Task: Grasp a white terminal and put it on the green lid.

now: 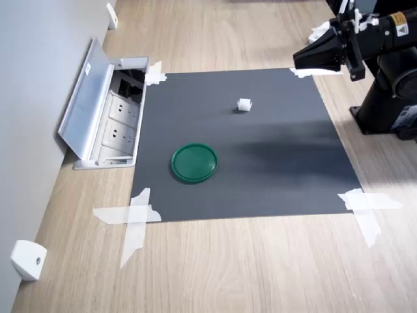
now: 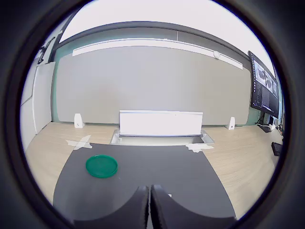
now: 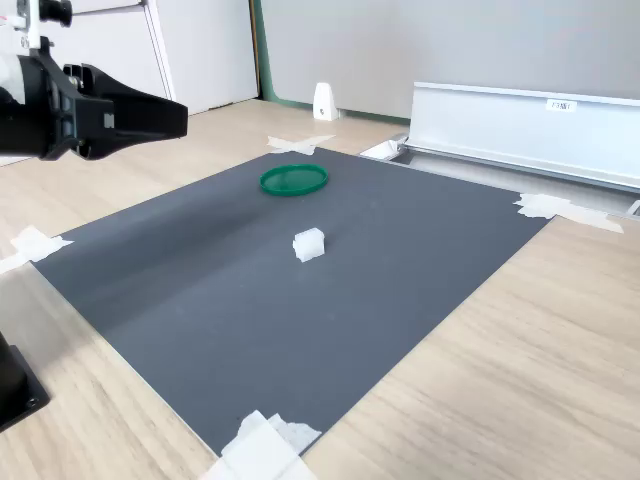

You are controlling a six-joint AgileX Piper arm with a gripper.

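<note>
Since the white terminal [image 1: 244, 104] sits alone on the dark mat [image 1: 273, 163], well apart from the green lid [image 1: 194, 162], we judge that nothing of the task is done yet. Our pincer [image 1: 301, 59] hangs above the mat's edge, away from the lid, pressed together and empty; reaching, grasping and carrying all remain.

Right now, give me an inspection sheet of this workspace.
Surface: dark grey mat taped at its corners onto a wooden table.
Job's things: white terminal loose on the mat; green lid empty, apart from it.
Clutter: nothing seen on the mat.
Gripper: gripper shut, raised above the mat's corner, holding nothing.
Cables: nothing seen.
Surroundings: open socket box beside the mat; white wedge piece by the wall; monitor.
</note>
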